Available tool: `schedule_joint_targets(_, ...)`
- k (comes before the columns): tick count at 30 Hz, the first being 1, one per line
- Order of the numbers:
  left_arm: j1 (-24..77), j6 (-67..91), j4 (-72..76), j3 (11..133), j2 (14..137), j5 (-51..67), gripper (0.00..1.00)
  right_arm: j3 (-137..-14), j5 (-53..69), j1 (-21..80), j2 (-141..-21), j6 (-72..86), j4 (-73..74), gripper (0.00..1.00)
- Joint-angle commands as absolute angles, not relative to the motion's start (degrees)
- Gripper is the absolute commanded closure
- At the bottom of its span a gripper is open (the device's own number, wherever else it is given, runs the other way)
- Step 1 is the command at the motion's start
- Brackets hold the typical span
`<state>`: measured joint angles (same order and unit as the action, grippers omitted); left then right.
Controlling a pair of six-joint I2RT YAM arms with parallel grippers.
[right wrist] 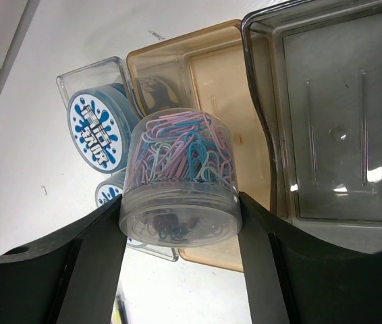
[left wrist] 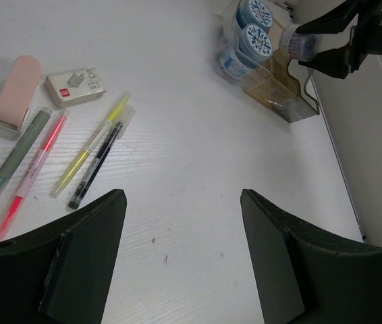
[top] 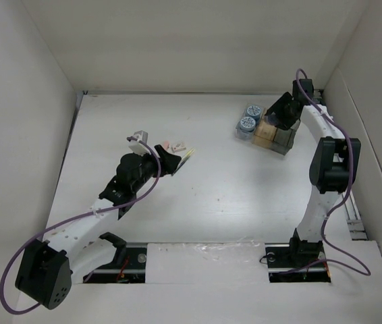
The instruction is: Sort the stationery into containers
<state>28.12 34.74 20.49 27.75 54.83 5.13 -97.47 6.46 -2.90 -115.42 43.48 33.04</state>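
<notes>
Right claw [right wrist: 181,223] was clamped on the clip tub [right wrist: 177,169], with the tan box [right wrist: 211,74] straight past it, dark box [right wrist: 333,115] off to its right, blue cylinders [right wrist: 96,128] to its left. Left claw [left wrist: 181,229] hung apart and empty, pens [left wrist: 90,152] ahead-left. Both wrist views showed the tub side-on over the boxes; top view hid it.

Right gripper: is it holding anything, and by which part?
Yes. The right gripper holds a clear tub of coloured paper clips, fingers clamping opposite sides of its wider end band.
</notes>
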Motion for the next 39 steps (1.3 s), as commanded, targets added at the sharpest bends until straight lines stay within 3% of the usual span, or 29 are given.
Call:
schedule_joint_targets(1,28.3,34.3,22.9,28.7,54.7,5.4,0.34,-100.1,6.3,-2.5,-115.2,44.0,31.4,0.40)
schedule_joint_targets(11,28.3,34.3,23.5,28.7,55.2,5.4,0.34,-99.4,4.7,-2.5,-116.8,45.3,30.1,0.36)
schedule_joint_targets(22,28.3,34.3,23.5,28.7,55.7,3.8,0.34,-99.8,3.6,-2.5,-118.5,46.8,28.4,0.10)
schedule_joint_targets(30,28.3,33.7,20.9,29.4,56.3,-1.6,0.37,-91.4,5.7,-0.5,-105.2,47.4,20.2,0.11)
schedule_joint_targets(33,28.3,34.3,18.7,30.8,57.5,-5.6,0.45,-86.7,5.2,1.3,-98.4,47.4,17.2,0.30)
schedule_joint_targets(34,28.3,34.3,17.4,31.9,58.5,-6.8,0.51,-85.3,5.2,1.9,-96.4,47.4,16.4,0.56)
schedule_joint_targets(35,28.3,34.8,16.4,32.5,60.0,-9.1,0.54,-83.7,4.4,2.6,-94.5,47.4,15.7,0.68)
schedule_joint_targets(36,28.3,35.5,14.4,33.8,61.9,-12.3,0.60,-79.9,3.7,4.2,-90.4,47.4,13.6,0.86)
schedule_joint_targets(37,28.3,35.5,14.4,34.6,62.0,-12.3,0.60,-77.8,3.7,5.1,-88.3,47.9,12.6,0.86)
schedule_joint_targets(38,28.3,36.0,12.4,35.4,64.1,-14.8,0.64,-75.6,2.7,6.1,-86.2,47.9,11.6,0.99)
schedule_joint_targets(39,28.3,36.0,11.5,36.2,65.2,-16.2,0.64,-73.2,2.1,8.4,-84.1,48.6,10.4,1.00)
